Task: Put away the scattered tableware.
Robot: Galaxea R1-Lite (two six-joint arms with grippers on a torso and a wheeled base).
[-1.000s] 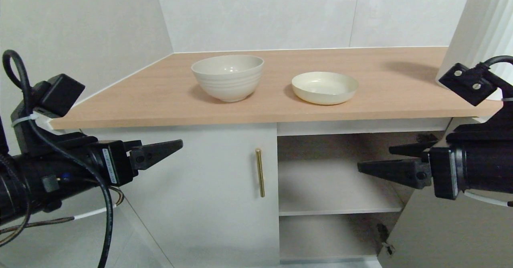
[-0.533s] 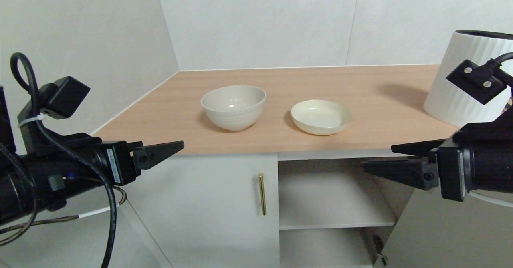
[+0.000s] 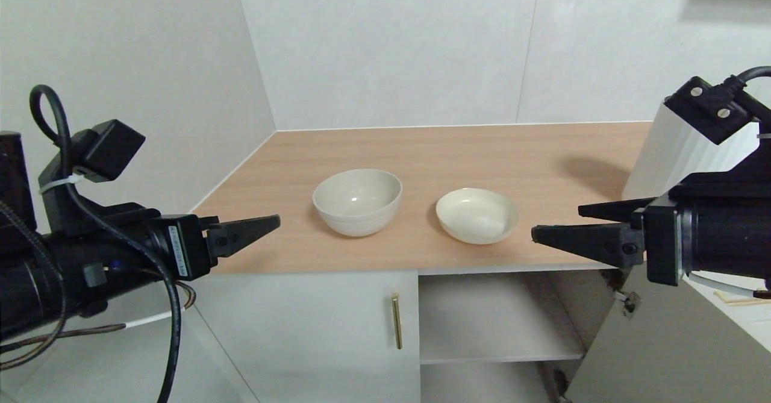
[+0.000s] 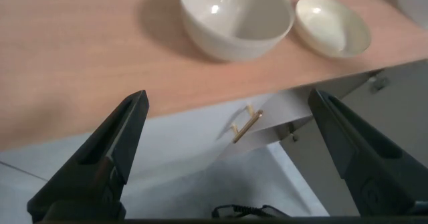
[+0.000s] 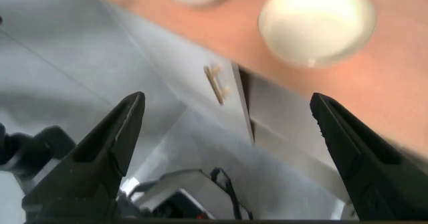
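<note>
A deep, glossy cream bowl (image 3: 357,201) and a shallow, smooth dish (image 3: 476,215) sit side by side on the wood-grain desk (image 3: 421,150). The left claw (image 3: 265,225) and right claw (image 3: 557,222) both gape wide, empty.

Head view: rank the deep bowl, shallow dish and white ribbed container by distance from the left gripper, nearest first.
From the left gripper:
1. deep bowl, left of centre on the counter, closest to this gripper's side.
2. shallow dish, just right of the bowl.
3. white ribbed container, at the counter's far right end.
</note>
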